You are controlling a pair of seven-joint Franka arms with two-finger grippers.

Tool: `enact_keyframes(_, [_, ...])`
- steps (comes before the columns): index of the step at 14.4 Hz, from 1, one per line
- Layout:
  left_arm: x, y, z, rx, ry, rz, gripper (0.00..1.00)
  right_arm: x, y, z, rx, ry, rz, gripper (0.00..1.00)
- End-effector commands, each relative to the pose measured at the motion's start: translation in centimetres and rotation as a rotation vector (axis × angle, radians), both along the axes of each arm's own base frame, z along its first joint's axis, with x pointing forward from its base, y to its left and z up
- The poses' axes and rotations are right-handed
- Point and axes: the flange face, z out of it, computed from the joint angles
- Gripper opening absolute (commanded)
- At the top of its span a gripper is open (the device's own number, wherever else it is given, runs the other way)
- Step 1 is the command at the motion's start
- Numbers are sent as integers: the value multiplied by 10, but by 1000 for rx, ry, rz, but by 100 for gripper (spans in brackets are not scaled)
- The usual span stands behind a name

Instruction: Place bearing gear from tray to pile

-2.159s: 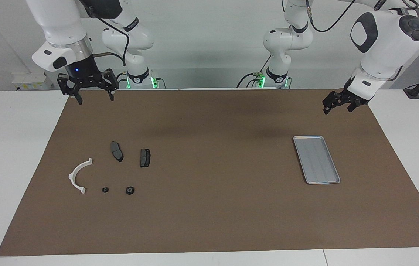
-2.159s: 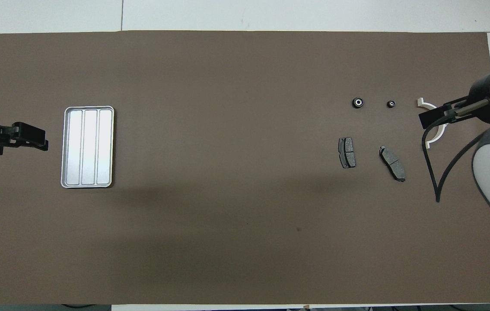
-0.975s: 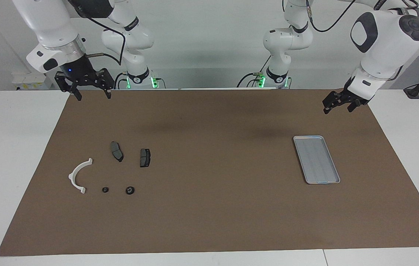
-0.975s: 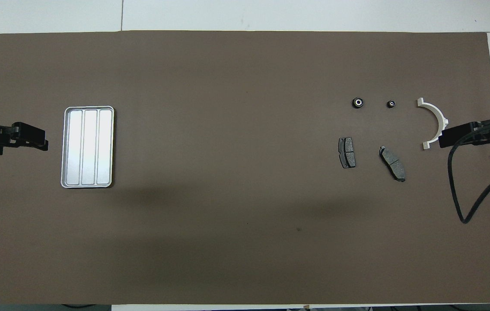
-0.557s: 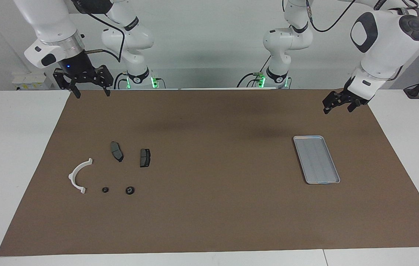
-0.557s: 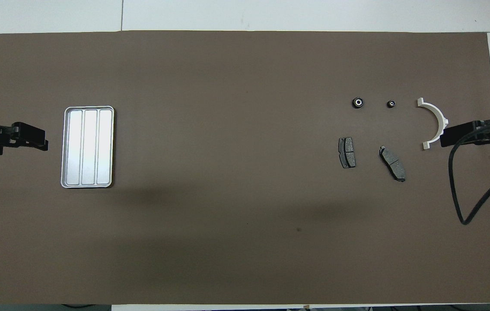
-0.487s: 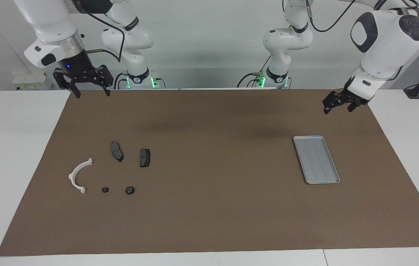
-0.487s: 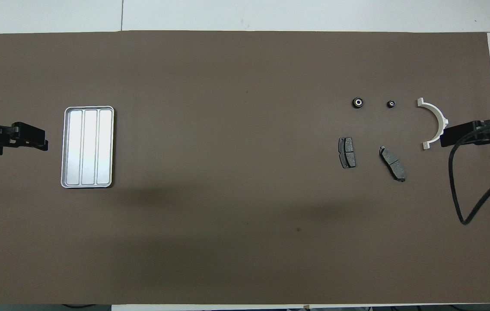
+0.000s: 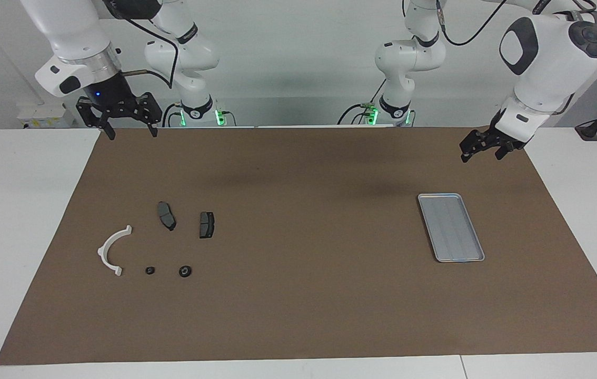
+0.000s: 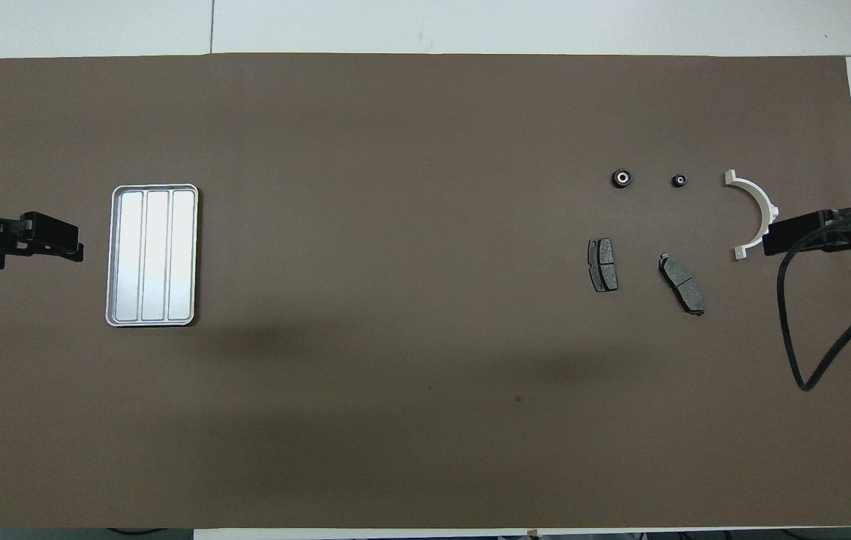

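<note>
The silver ridged tray lies at the left arm's end of the mat with nothing in it. At the right arm's end lies the pile: a white half-ring bracket and two dark brake pads. Two small black round parts of the bearing gear kind, a larger one and a smaller one, lie farther from the robots. My right gripper hangs open and empty over the mat's edge by its base. My left gripper hangs open and empty beside the tray.
A brown mat covers most of the white table. A black cable loops down from the right arm over the mat's end. Both arm bases stand at the robots' edge.
Since two seconds ago the right gripper has pulled back from over the pile toward its base. In the last half second nothing has moved. The left arm has stayed still.
</note>
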Motion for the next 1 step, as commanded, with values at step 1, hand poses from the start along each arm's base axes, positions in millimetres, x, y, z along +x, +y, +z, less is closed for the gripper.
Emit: enact_keyframes(1, [-6, -1, 3, 8, -17, 10, 100, -2, 1, 3, -8, -2, -16, 100])
